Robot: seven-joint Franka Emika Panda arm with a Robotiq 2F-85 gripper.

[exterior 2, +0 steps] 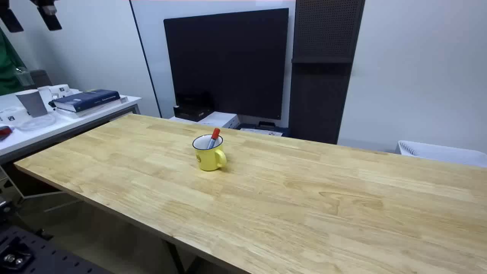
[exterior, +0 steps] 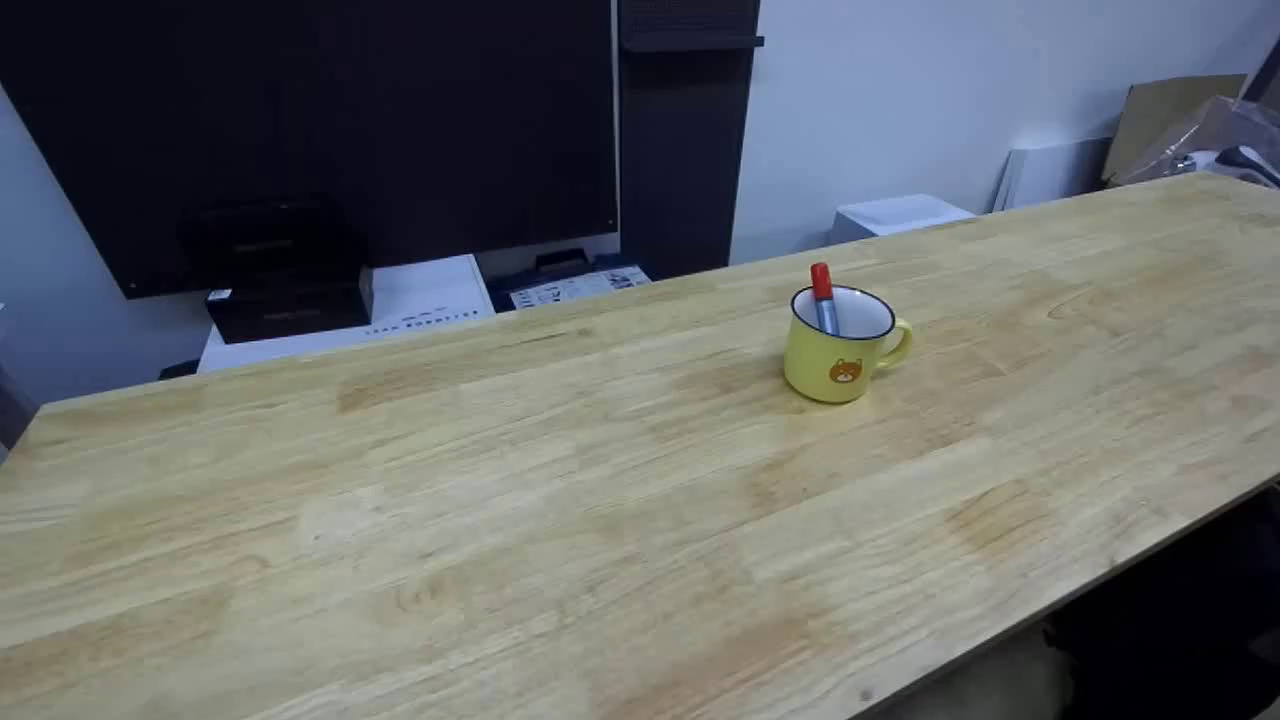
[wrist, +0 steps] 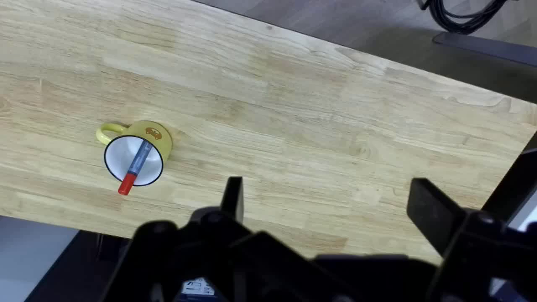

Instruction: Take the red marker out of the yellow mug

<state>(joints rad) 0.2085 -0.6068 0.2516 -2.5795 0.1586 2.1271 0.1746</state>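
Lab-like: pegboard (exterior 2: 328, 32), robot fingers (wrist: 432, 216)

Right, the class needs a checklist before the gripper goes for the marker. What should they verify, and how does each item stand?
1. Marker in the mug, red end sticking out: ok.
2. Mug upright on the table: ok.
3. Gripper open, holding nothing: ok.
4. Gripper lined up with the marker: not ok; in the wrist view the mug sits to the picture's left of the jaws.
5. Gripper low enough to grasp: not ok; in an exterior view it hangs well above the table.
6. Marker loose enough to lift out: cannot tell.
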